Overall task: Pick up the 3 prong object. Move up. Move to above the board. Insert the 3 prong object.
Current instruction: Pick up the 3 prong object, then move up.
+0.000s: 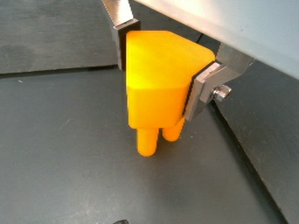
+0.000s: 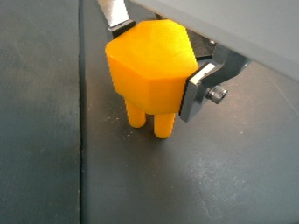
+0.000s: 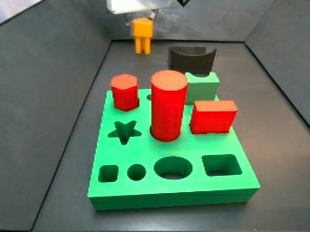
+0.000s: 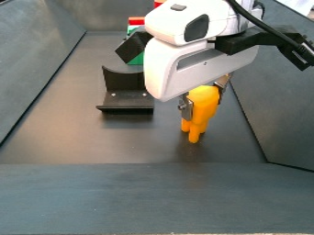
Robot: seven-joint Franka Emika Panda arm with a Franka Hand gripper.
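The 3 prong object (image 1: pixel 158 79) is a small orange-yellow piece with a blocky top and short prongs pointing down. My gripper (image 1: pixel 162 66) is shut on its top, with one silver finger (image 1: pixel 201 87) on each side; this shows in both wrist views (image 2: pixel 149 66). In a side view the gripper (image 4: pixel 200 96) holds the piece (image 4: pixel 200 112) upright with its prongs at or just above the dark floor. In a side view the piece (image 3: pixel 143 34) is at the far end, well behind the green board (image 3: pixel 169 186).
The board carries a red hexagonal block (image 3: pixel 125 91), a tall red cylinder (image 3: pixel 168 104), a red cube (image 3: pixel 215 116) and a green cube; a dark curved block (image 3: pixel 191 59) stands on the floor behind it. The fixture (image 4: pixel 123 92) stands beside the gripper. Grey walls bound the floor.
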